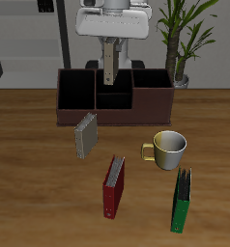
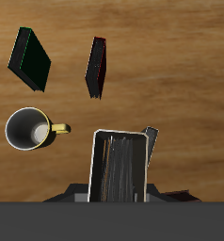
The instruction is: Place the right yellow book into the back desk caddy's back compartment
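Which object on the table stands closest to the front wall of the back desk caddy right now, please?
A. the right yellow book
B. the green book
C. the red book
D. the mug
D: in the exterior view the right yellow book is held over the back desk caddy, and of the other choices the mug stands closest to its front wall, while the red book and green book sit nearer the table's front edge.

The gripper (image 1: 107, 75) hangs over the back desk caddy (image 1: 114, 96) at table 12 o'clock. Open wood lies before it; a grey book (image 1: 85, 135), mug (image 1: 167, 149), red book (image 1: 114, 186) and green book (image 1: 183, 200) stand well apart toward 6 o'clock.
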Motion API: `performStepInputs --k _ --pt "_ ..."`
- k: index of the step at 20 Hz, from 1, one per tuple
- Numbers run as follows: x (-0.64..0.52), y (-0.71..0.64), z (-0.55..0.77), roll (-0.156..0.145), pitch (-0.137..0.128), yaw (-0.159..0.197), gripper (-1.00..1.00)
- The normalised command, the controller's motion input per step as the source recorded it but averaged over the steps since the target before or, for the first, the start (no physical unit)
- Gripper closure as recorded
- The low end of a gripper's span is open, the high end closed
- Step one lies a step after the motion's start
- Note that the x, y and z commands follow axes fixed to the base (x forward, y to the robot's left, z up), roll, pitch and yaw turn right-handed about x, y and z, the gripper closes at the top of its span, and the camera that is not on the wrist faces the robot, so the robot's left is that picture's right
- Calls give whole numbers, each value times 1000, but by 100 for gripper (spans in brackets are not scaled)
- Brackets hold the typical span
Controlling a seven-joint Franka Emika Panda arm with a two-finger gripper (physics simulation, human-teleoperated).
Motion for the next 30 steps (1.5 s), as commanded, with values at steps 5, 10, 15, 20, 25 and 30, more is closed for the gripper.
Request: performStepInputs --k 5,10,15,20,25,30 --pt "-433 85 -12 0 -15 50 100" --pt "-301 -60 -1 -24 -14 34 100" --pt "-295 -113 -49 -29 -3 35 100" --pt "-306 -44 -2 -23 -8 23 100" --pt "-260 30 32 0 -22 37 100" --pt "-222 11 -35 3 8 86 100"
